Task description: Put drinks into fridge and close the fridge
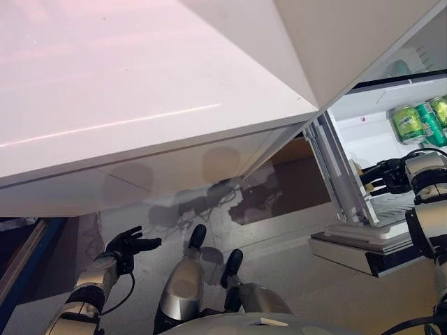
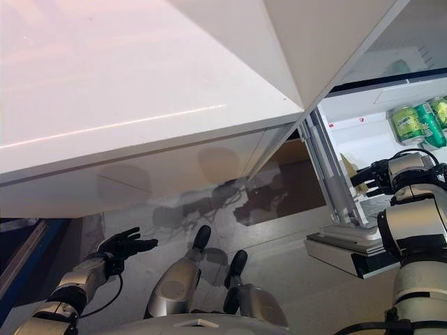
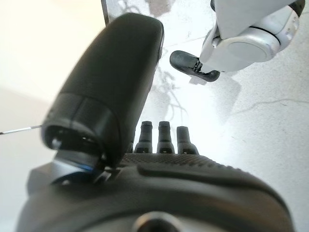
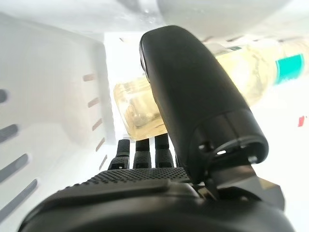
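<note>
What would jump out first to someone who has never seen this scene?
The big white surface beside the fridge fills most of the head views. To its right, inside the lit fridge, green cans lie in a pulled-out drawer. Lower down, the right hand reaches toward a pale yellow bottle among the white compartments, while the left hand hangs open and empty near the floor.

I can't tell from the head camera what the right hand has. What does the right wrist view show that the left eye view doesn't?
Only the right wrist view shows a pale yellow bottle lying past the right hand, by the white slotted wall.

Of the two, only the left eye view shows green cans in the fridge drawer and the left hand, low and open.

Both show the right hand reaching into the open fridge.
</note>
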### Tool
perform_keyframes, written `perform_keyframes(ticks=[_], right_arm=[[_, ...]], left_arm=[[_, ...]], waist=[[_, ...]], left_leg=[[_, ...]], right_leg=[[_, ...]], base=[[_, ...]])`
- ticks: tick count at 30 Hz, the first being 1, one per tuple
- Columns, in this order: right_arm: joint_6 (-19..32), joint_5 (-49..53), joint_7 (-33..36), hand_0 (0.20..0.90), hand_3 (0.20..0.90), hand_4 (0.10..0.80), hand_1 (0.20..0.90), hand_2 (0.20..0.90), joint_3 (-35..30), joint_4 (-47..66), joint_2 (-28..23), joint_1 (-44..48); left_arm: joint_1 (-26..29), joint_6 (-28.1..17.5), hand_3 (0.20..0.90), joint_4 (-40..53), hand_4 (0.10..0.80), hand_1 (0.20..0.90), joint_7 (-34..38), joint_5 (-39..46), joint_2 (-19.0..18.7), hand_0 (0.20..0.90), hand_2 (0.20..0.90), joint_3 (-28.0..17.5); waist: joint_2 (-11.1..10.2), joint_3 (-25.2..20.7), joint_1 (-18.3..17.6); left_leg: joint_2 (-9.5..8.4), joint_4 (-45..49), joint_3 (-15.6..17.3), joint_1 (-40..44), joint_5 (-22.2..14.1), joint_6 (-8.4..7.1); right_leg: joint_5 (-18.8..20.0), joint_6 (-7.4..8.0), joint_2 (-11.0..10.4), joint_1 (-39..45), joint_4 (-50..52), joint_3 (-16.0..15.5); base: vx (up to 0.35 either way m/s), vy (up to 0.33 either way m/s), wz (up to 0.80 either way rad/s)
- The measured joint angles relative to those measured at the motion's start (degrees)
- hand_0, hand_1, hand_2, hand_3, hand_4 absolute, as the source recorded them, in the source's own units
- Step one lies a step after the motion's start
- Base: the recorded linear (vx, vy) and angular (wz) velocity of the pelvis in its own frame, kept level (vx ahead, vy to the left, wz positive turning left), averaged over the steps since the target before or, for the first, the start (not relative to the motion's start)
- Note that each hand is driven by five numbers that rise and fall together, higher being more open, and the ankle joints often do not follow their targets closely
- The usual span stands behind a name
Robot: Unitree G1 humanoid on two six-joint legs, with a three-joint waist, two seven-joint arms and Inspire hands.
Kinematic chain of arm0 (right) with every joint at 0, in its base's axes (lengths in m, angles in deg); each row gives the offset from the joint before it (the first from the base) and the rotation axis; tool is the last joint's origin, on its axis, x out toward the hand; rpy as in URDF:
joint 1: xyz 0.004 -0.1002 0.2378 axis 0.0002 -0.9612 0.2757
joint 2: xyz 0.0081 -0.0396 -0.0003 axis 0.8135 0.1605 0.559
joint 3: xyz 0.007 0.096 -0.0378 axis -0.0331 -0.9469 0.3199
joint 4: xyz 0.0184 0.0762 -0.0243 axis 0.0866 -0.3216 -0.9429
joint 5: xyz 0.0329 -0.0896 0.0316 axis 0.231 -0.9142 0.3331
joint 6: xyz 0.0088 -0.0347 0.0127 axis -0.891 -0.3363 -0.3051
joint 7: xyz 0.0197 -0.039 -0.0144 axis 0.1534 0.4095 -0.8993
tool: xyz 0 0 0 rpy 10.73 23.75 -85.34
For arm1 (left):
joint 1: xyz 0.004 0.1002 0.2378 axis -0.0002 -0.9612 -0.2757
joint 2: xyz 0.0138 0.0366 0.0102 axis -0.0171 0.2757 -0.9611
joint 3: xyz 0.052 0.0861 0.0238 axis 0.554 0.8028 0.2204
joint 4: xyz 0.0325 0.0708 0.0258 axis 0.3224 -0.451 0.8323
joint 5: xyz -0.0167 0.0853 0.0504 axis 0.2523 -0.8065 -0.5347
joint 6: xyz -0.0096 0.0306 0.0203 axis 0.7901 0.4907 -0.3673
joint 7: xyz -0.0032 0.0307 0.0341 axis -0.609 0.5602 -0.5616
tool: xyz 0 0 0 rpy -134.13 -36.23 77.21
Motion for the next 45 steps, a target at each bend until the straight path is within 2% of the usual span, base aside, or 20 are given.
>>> perform_keyframes(ticks=[4,8,9,13,18,20,24,28,33,36,39,42,45], right_arm=[[1.3,0.7,2.9,0.9,0.9,0.8,0.9,0.9,-0.9,0.0,0.0,0.0],[6.1,3.6,7.5,0.9,0.9,0.8,0.9,0.9,-1.5,1.8,-1.5,0.0],[8.1,5.8,10.1,0.9,0.9,0.8,0.9,0.9,-2.3,4.3,-2.3,0.0],[10.2,12.0,18.3,0.9,0.9,0.8,0.9,0.9,-3.5,19.5,-6.6,-0.7],[14.0,15.5,29.2,0.9,0.9,0.8,0.9,0.9,-12.2,40.5,-8.3,-6.2],[16.0,15.7,32.3,0.9,0.9,0.8,0.9,0.9,-17.0,48.0,-8.5,-11.2],[20.5,15.6,36.3,0.9,0.9,0.8,0.9,0.9,-24.5,60.4,-8.5,-21.5],[24.3,15.5,41.3,0.9,0.9,0.8,0.9,0.9,-32.2,67.6,-8.3,-33.4],[31.1,15.6,52.9,0.9,0.9,0.8,0.9,0.9,-42.0,71.3,-3.0,-44.4],[37.6,14.1,63.3,0.9,0.9,0.8,0.9,0.9,-47.9,74.0,3.1,-51.0],[40.5,12.9,70.6,0.9,0.9,0.8,0.9,0.9,-51.6,74.5,7.4,-56.2],[42.1,14.8,72.0,0.9,0.9,0.8,0.9,0.9,-54.6,73.3,10.7,-60.2],[42.2,19.8,68.5,0.9,0.9,0.8,0.9,0.9,-55.5,68.3,14.1,-64.6]], left_arm=[[1.4,0.7,0.9,-1.8,0.8,0.9,-0.9,0.0,0.0,0.9,0.9,0.0],[1.7,0.7,0.9,-2.7,0.8,0.9,-2.2,0.0,-0.1,0.9,0.9,0.0],[1.5,0.7,0.9,-3.8,0.8,0.9,-3.0,0.0,-0.1,0.9,0.9,0.0],[-0.4,0.7,0.9,-3.9,0.8,0.9,-4.3,0.0,0.2,0.9,0.9,0.0],[-2.8,0.6,0.9,-4.0,0.8,0.9,-4.6,0.0,1.8,0.9,0.9,-0.3],[-3.1,0.2,0.9,-4.3,0.8,0.9,-4.8,0.0,2.8,0.9,0.9,-0.6],[-5.1,-1.0,0.9,-4.5,0.8,0.9,-4.8,-0.1,5.1,0.9,0.9,-1.0],[-8.2,-2.0,0.9,-4.5,0.8,0.9,-5.8,-0.2,7.9,0.9,0.9,-1.3],[-10.8,-4.4,0.9,-5.6,0.8,0.9,-6.2,-0.3,10.1,0.9,0.9,-2.7],[-12.6,-4.7,0.9,-5.7,0.8,0.9,-5.9,-1.4,11.4,0.9,0.9,-2.9],[-14.7,-5.6,0.9,-5.6,0.8,0.9,-5.9,-2.6,12.9,0.9,0.9,-3.3],[-15.9,-6.0,0.9,-5.7,0.8,0.9,-5.8,-2.6,13.8,0.9,0.9,-3.3],[-16.9,-6.1,0.9,-5.7,0.8,0.9,-5.7,-2.6,13.9,0.9,0.9,-3.3]], waist=[[0.2,-0.1,-0.2],[0.4,-0.1,-1.0],[0.6,-0.2,-1.8],[2.1,-0.9,-4.4],[5.1,-2.6,-6.8],[6.0,-3.3,-7.7],[6.8,-4.0,-10.4],[7.3,-6.6,-13.5],[8.0,-9.4,-16.5],[9.0,-11.0,-18.2],[9.6,-11.7,-19.3],[9.9,-12.2,-20.4],[9.4,-13.0,-21.3]], left_leg=[[-0.18,-0.2,0.1,0.8,0.0,0.05],[-0.15,-0.2,0.1,1.3,0.2,0.23],[-0.18,-0.4,0.2,1.9,0.2,0.26],[-0.27,-0.7,0.7,2.3,0.3,0.46],[-0.34,-1.8,2.0,4.6,0.5,0.69],[-0.36,-1.8,2.1,4.9,0.3,0.89],[-0.2,-1.8,3.3,5.7,0.1,1.1],[-0.14,-1.8,4.4,6.0,-0.4,1.39],[0.06,-1.9,5.5,6.3,-0.8,1.37],[0.17,-2.0,6.3,6.3,-1.1,1.36],[0.23,-2.1,7.1,6.8,-1.4,1.42],[0.28,-2.1,7.6,7.0,-1.7,1.39],[0.49,-2.1,8.2,7.0,-1.8,1.29]], right_leg=[[0.0,0.02,-0.2,0.8,0.0,0.0],[0.1,0.1,-0.2,1.3,0.0,0.0],[0.1,0.13,-0.2,1.7,0.0,0.1],[0.3,0.34,-0.4,1.9,0.0,0.5],[0.3,0.42,-0.7,3.0,0.0,2.0],[0.2,0.52,-0.7,3.4,0.0,3.2],[0.2,0.58,-0.7,3.7,0.0,4.6],[0.2,0.59,-0.7,3.7,0.0,5.7],[0.2,0.61,-0.6,3.5,0.0,6.7],[0.2,0.62,-0.6,3.1,0.0,7.8],[0.3,0.77,-0.6,3.2,0.0,8.4],[0.3,0.8,-0.6,3.2,0.0,9.1],[0.2,0.92,-0.5,3.1,0.0,9.4]], base=[[0.025,0.062,0.0],[0.042,0.075,0.02],[0.037,0.088,-0.03],[0.04,0.11,-0.06],[0.036,0.092,-0.13],[0.026,0.052,-0.01],[0.015,0.027,-0.13],[0.002,0.005,-0.16],[-0.027,-0.01,-0.12],[-0.021,-0.028,-0.17],[-0.013,-0.023,-0.17],[0.002,-0.028,-0.1],[0.037,-0.059,-0.07]])
